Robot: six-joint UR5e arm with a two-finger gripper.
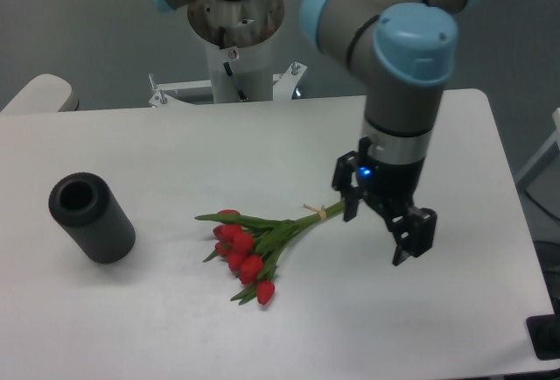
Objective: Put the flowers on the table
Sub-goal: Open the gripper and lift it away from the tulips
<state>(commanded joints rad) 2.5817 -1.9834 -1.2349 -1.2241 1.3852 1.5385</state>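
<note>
Right of centre in the frame, the claw (pixel 385 227) hangs over the counter (pixel 157 144) with its two dark fingers spread apart and nothing between them; one finger shows clearly at the lower right, the other is partly tucked under the wrist near the stem ends. A small blue light glows on the wrist housing above it.

Just left of the claw, the flowers (pixel 249 249) lie flat on the white surface near the middle of the frame, buds pointing toward the lower left and stems running up to the right, where the tan band cinches them. Whether the near finger touches the stem tips cannot be told from this view.

Judged from how things lie, the placing looks essentially done: the bunch rests on the counter by its own weight and the claw holds nothing. What seems left is only for the arm to draw clear.

The buds are glossy red, closed and oval; the leaves are long, narrow and green, splaying left. The counter is smooth, matte white with rounded corners. At the left of the frame stands a dark grey cylinder (pixel 92 218), hollow at its visible end, with a dull, slightly rough-looking skin, well apart from the bunch.
</note>
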